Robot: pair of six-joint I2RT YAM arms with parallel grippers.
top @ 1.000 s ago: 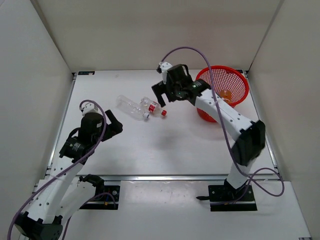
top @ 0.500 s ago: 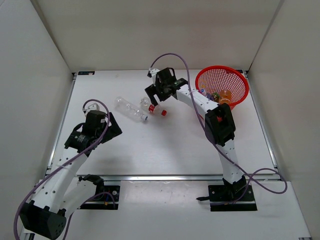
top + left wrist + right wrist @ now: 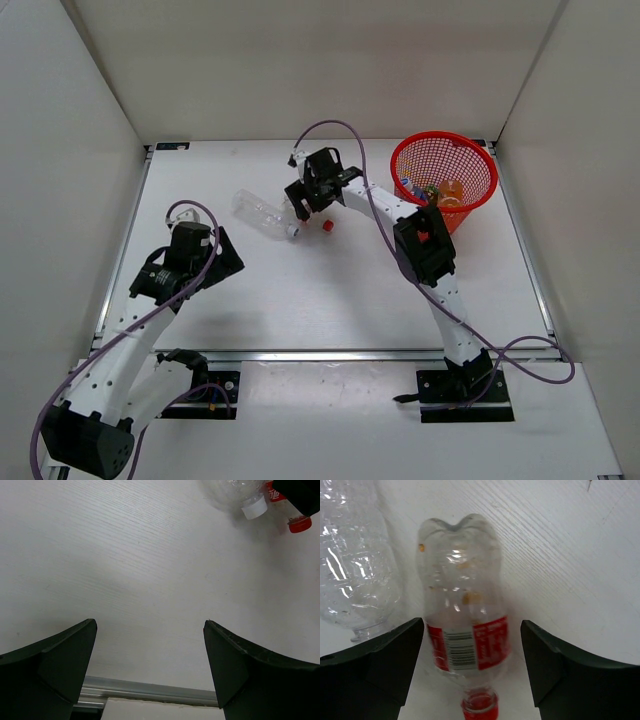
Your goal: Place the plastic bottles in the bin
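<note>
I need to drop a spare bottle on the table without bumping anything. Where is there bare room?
Free: the near middle of the table, between the left gripper and the right arm; also the far-left corner. Crowded: the far middle, where the right gripper straddles the red-labelled bottle beside the plain clear bottle, and by the bin.

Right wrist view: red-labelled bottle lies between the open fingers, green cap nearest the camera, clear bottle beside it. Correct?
No: the cap is red, not green, per the right wrist view. The red-labelled bottle does lie between the open fingers of the right gripper, clear bottle beside it.
</note>
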